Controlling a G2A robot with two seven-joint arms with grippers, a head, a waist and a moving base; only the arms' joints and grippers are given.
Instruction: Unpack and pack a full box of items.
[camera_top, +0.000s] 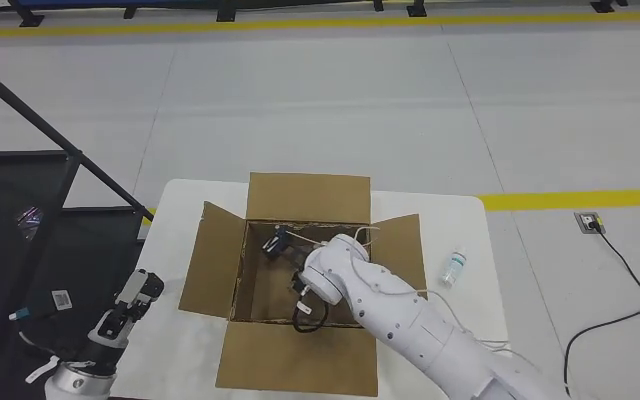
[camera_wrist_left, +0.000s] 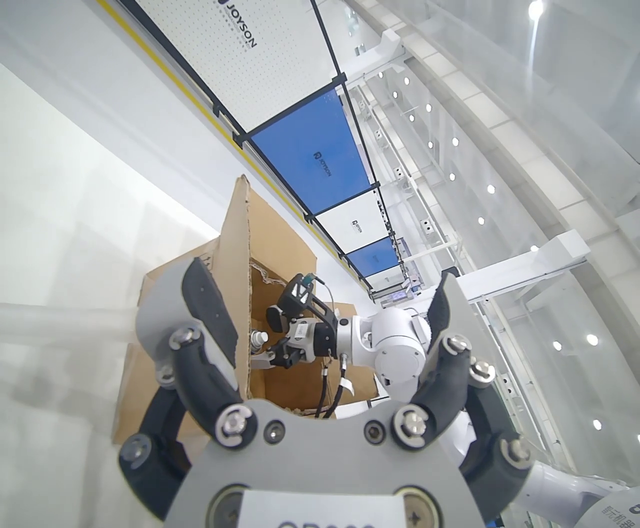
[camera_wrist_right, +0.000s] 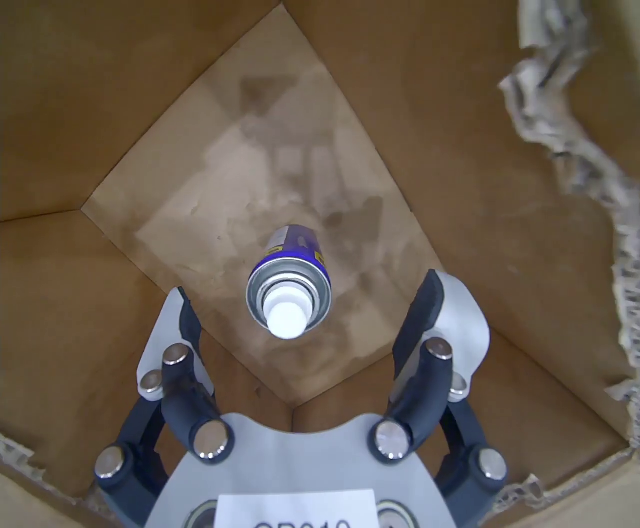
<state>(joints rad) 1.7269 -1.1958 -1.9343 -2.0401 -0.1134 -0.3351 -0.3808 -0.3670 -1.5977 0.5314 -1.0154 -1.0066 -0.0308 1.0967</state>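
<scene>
While the right arm hangs down inside the open cardboard box (camera_top: 308, 195), its wrist view gives us the story: the right gripper (camera_wrist_right: 306, 284) is spread wide, pads clear of everything, and a purple spray can (camera_wrist_right: 289, 287) with a white nozzle stands upright on the box floor, framed between the two fingers without touching either. Brown walls all round, a ragged torn edge (camera_wrist_right: 575, 125) along one side.

From above, the box sits in the middle of a white table (camera_top: 190, 200), all four flaps folded out, the right gripper (camera_top: 277, 243) low near its middle. Just off the right flap, a small clear bottle (camera_top: 455, 267) with a blue label lies on the tabletop.

Over at the near left corner of the table, the left gripper (camera_top: 150, 283) sits well apart from the box. Its own camera shows the left gripper (camera_wrist_left: 320, 277) tilted up, wide apart, nothing in it.

Now the room: pale grey floor (camera_top: 300, 90), a yellow line (camera_top: 560, 200) on the right, another across the far end (camera_top: 300, 22). A black frame (camera_top: 40, 130) with dark netting (camera_top: 60, 240) stands on the left. A floor socket (camera_top: 588, 222) and black cable (camera_top: 600, 330) sit on the right. Blue and white panels (camera_wrist_left: 325, 160) and round ceiling lights (camera_wrist_left: 490, 189) show overhead.
</scene>
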